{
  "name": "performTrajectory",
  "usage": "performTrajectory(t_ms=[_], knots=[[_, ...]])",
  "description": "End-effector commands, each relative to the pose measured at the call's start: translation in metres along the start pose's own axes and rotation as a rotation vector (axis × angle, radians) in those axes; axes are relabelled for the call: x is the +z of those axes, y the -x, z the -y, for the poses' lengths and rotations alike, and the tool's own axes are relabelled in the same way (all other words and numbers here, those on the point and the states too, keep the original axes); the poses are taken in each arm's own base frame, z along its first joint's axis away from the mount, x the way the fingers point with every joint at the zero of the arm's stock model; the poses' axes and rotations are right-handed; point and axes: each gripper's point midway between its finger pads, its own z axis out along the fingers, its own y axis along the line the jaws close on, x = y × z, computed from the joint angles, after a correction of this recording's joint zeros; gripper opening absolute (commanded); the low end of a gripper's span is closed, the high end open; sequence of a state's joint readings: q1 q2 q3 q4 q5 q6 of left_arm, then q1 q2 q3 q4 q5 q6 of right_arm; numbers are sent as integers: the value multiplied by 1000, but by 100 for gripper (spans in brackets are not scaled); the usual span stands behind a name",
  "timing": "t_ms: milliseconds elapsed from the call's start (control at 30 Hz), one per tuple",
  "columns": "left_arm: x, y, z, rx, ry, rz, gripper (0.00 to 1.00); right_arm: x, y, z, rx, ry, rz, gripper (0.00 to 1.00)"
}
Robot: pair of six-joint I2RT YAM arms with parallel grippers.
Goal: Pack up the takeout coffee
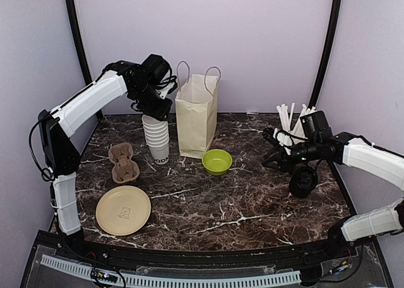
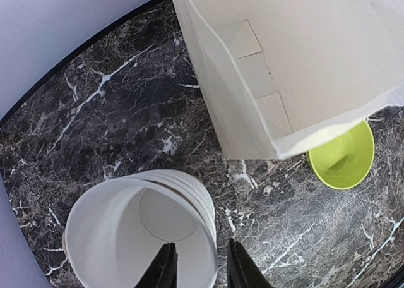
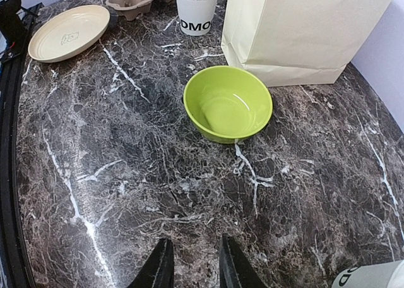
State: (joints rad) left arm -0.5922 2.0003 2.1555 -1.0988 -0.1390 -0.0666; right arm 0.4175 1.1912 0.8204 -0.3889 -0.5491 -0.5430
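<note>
Takeout coffee [image 1: 303,180] sits right of green bowl [image 1: 217,161], outside right gripper's [image 3: 194,245] released, empty jaws. Left gripper's [image 2: 201,247] jaws straddle cup stack [image 2: 120,237] rim, unclenched.

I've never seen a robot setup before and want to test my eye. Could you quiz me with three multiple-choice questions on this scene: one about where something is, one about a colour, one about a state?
1. Where is the green bowl?
A. Just in front of the paper bag
B. On top of the bag
C. Inside the bag

2. What colour is the lid on the coffee cup?
A. White
B. Black
C. Green

3. How is the paper bag?
A. Lying flat
B. Upright, folded shut
C. Upright, top open

Answers:
1 A, the bowl sits at the bag's foot.
2 B, a black lid tops the cup on the right.
3 C, the left wrist view looks into its open mouth.
</note>
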Motion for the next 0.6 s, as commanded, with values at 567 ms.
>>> performTrajectory(t_ms=[567], knots=[[3,-10,-4,-4,30,-46,5,3,1,4,-23,-17,-3,20]])
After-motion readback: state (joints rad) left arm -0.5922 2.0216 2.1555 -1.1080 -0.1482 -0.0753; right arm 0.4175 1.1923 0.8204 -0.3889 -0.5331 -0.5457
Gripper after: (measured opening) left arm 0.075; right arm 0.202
